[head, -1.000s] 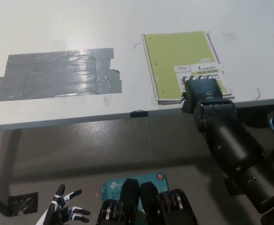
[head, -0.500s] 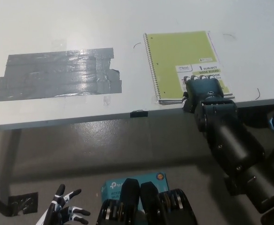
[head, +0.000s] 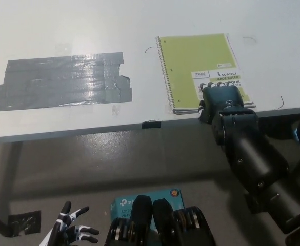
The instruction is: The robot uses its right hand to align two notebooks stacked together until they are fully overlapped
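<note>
Green notebook (head: 198,61) | right robot hand (head: 220,98) on near edge

1. The top notebook (head: 201,66), lime green with a wire spiral down its left side, is lying flat and face up on the white desk (head: 139,25), close to the near right edge.
2. A white label with printed text is showing at its lower right corner, partly hidden.
3. The lower notebook (head: 232,51) is showing only as a thin pale purple strip along the right side, so the two are sitting almost fully overlapped.
</note>
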Controlling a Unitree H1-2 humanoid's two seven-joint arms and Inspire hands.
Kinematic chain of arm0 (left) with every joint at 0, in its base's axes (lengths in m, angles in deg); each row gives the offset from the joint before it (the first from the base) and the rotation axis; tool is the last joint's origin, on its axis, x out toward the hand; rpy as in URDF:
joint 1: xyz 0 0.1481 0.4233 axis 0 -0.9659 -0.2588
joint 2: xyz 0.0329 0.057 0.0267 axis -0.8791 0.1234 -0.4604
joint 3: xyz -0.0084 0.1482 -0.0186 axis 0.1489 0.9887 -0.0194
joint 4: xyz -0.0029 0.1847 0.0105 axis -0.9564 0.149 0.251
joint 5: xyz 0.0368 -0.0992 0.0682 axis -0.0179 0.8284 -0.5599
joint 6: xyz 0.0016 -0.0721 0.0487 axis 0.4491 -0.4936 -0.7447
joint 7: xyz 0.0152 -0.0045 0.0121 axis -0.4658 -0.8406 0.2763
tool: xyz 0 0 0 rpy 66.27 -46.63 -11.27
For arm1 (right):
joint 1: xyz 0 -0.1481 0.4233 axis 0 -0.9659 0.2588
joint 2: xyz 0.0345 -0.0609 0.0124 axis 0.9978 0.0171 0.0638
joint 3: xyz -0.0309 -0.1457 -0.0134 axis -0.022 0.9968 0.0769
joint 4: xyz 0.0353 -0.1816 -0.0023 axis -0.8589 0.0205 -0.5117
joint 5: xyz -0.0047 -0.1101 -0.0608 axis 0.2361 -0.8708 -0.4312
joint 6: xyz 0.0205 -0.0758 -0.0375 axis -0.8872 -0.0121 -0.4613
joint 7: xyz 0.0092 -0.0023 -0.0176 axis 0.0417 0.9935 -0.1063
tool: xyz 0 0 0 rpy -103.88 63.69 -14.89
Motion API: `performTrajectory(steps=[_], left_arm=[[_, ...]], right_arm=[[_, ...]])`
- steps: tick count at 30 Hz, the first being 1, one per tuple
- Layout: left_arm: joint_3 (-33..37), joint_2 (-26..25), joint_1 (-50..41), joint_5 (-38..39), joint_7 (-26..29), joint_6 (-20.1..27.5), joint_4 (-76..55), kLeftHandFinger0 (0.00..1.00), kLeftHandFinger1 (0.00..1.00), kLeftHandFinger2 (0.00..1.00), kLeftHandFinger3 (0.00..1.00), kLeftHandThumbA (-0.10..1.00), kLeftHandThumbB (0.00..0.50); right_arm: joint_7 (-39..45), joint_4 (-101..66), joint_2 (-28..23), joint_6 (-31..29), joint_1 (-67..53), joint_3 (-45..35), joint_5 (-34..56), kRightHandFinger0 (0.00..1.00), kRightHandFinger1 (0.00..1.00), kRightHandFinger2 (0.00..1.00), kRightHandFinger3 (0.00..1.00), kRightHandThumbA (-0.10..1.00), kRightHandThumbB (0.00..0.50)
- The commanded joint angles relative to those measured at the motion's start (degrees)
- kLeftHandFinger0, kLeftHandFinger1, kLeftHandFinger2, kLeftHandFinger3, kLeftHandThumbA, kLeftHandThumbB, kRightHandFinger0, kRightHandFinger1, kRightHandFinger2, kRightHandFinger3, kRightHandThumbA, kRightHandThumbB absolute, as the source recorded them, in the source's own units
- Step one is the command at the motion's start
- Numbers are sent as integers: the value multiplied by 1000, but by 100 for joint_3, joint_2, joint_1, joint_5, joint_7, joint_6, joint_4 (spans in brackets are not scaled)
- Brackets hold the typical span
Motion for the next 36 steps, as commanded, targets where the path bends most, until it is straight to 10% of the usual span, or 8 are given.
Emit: performTrajectory(steps=[1, 13, 17, 36], left_arm=[[-28, -15, -41, 30, -30, 177, -171, 376, 468, 464, 890, 1000, 500], [-70, -45, -229, 48, -69, 334, -101, 452, 497, 443, 881, 1000, 500], [-146, 9, -313, 147, -63, 393, -95, 276, 416, 408, 846, 1000, 500], [-233, -79, -540, 148, -107, 570, -80, 273, 418, 433, 911, 1000, 500]], right_arm=[[-40, -84, 26, -18, 109, 77, 323, 1000, 1000, 1000, 1000, 1000, 500], [77, -381, -49, 20, 260, -24, 127, 1000, 1000, 1000, 1000, 1000, 500], [-33, -377, -187, 20, 328, 11, 288, 1000, 1000, 1000, 1000, 1000, 500], [-91, -615, -570, -92, 940, -49, 770, 1000, 1000, 1000, 1000, 1000, 500]])
